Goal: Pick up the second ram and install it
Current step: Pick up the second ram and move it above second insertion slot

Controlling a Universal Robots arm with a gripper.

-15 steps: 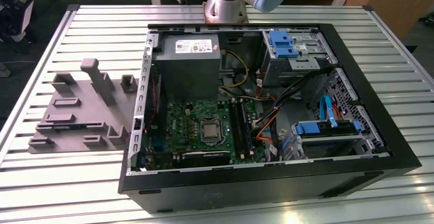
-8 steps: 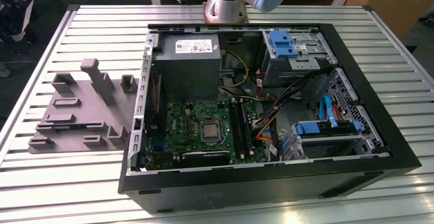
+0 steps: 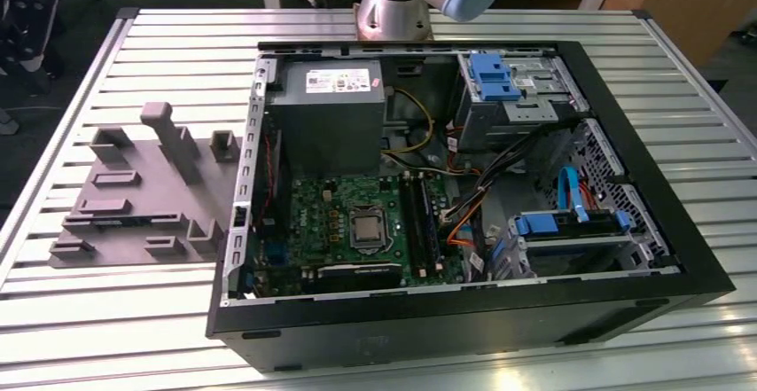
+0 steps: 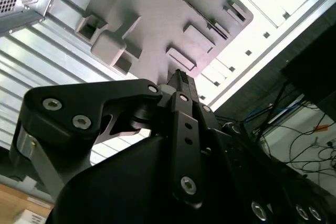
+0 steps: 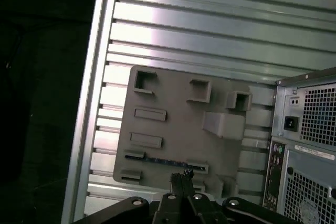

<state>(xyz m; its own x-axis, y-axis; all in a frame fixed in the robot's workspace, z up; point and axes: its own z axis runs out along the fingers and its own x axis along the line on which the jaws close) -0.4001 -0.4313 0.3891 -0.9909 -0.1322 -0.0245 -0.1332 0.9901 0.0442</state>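
slatted aluminium bench (image 3: 142, 36) carries a grey plastic fixture block (image 5: 178, 114), where the long dark flat second ram (image 5: 157, 159) sits slotted. black tool (image 5: 181, 173) hovers near, pressed together; i'd say it wants a square, mid-length grip.

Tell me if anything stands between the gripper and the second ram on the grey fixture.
Nothing visible does. In the first wrist view the shut gripper hangs clear of the fixture, pointing close to the ram that lies in a slot there, with only open air between them.
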